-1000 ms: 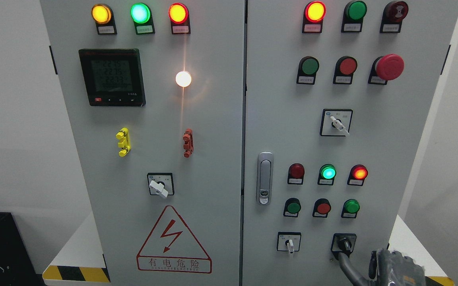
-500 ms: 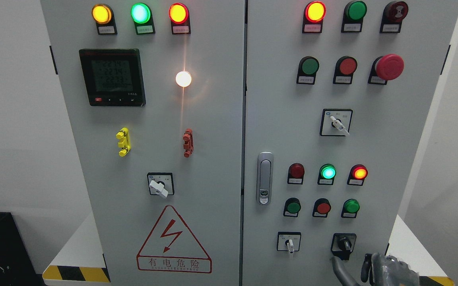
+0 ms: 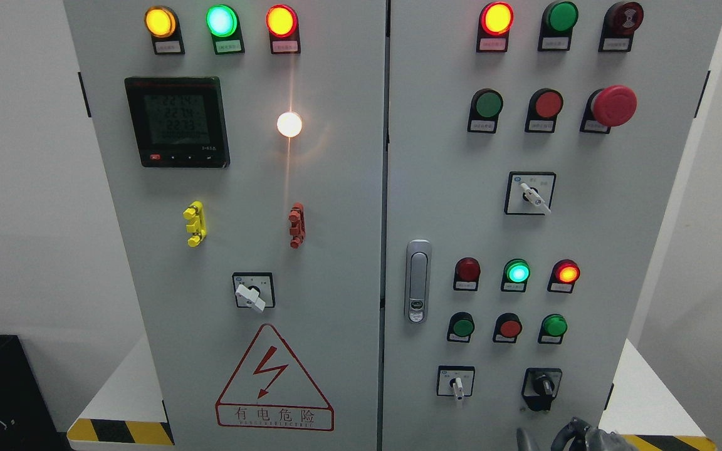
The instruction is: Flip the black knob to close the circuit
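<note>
A grey electrical cabinet point(image 3: 336, 263) with two doors fills the view. The black knob point(image 3: 542, 384) sits low on the right door, right of a white selector switch point(image 3: 456, 383). Just below the knob, the right hand point(image 3: 577, 436) peeks over the bottom edge, apart from it; its finger state cannot be told.
</note>
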